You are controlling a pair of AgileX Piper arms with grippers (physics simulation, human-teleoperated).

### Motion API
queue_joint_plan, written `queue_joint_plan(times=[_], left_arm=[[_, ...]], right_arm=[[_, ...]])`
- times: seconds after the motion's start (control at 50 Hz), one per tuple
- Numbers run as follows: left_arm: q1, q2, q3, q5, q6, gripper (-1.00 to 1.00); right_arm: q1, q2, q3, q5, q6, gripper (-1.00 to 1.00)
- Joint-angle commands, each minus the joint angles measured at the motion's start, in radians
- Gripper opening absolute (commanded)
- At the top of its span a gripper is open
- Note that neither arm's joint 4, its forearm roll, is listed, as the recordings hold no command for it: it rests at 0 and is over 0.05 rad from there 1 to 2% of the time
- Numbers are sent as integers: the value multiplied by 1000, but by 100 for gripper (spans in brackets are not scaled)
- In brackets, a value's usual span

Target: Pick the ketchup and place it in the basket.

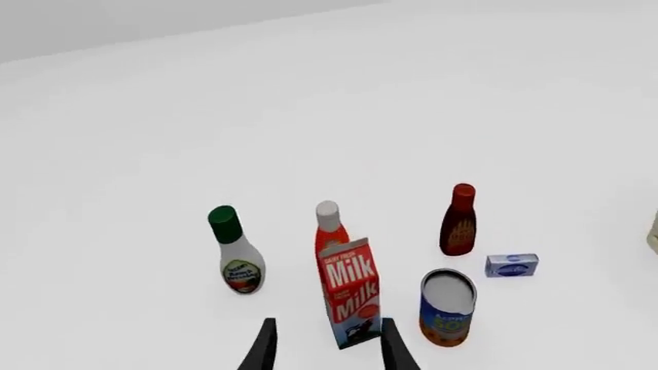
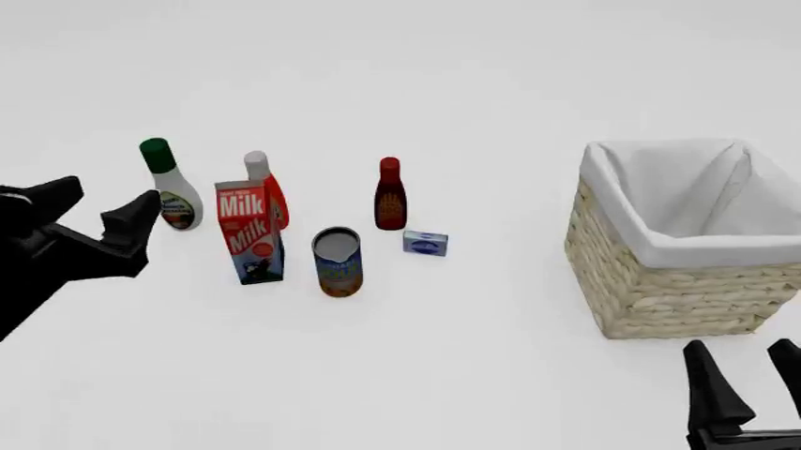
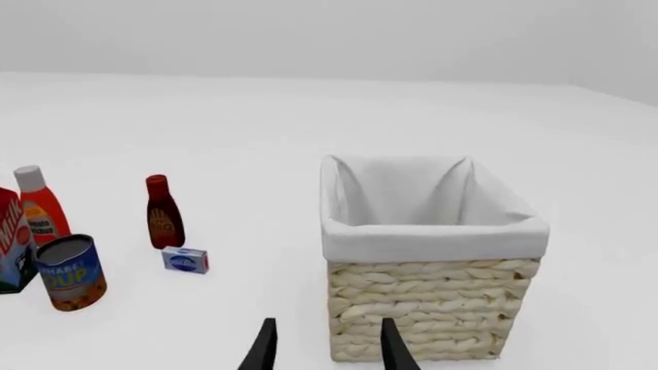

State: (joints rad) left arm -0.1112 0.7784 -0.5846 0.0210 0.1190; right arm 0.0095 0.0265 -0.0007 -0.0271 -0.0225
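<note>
Basket point(image 2: 682, 272) sat just ahead of my right gripper point(image 2: 746, 370), fingers apart, nothing held. Milk carton point(image 2: 248, 232) stood ahead and right of my left gripper point(image 2: 98, 214) (jaws spread, empty), hiding most of the ketchup point(image 2: 266, 192) directly behind it. Soup can point(image 2: 337, 262) stood to the right of the carton.

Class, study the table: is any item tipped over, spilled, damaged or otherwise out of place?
Nothing stands out. The ketchup, milk carton, both other bottles and the can stand upright, the small box lies flat, and the basket sits square.
</note>
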Motion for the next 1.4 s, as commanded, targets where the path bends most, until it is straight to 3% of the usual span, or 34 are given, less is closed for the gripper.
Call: queue_joint_plan(times=[0.02,0.12,0.3,0.76,1.0,1.4], left_arm=[[-44,161,-160,68,-42,100],[-57,234,-236,107,-41,100],[-55,283,-342,143,28,100],[-64,499,-575,247,7,100],[-60,606,-743,361,-18,100],[-68,757,-915,463,-31,100]], right_arm=[[4,7,0,-5,-3,100],[3,-4,0,0,-2,100],[7,9,0,-11,-1,100],[9,50,0,-43,5,100],[10,61,0,-54,6,100],[11,81,0,-72,5,100]])
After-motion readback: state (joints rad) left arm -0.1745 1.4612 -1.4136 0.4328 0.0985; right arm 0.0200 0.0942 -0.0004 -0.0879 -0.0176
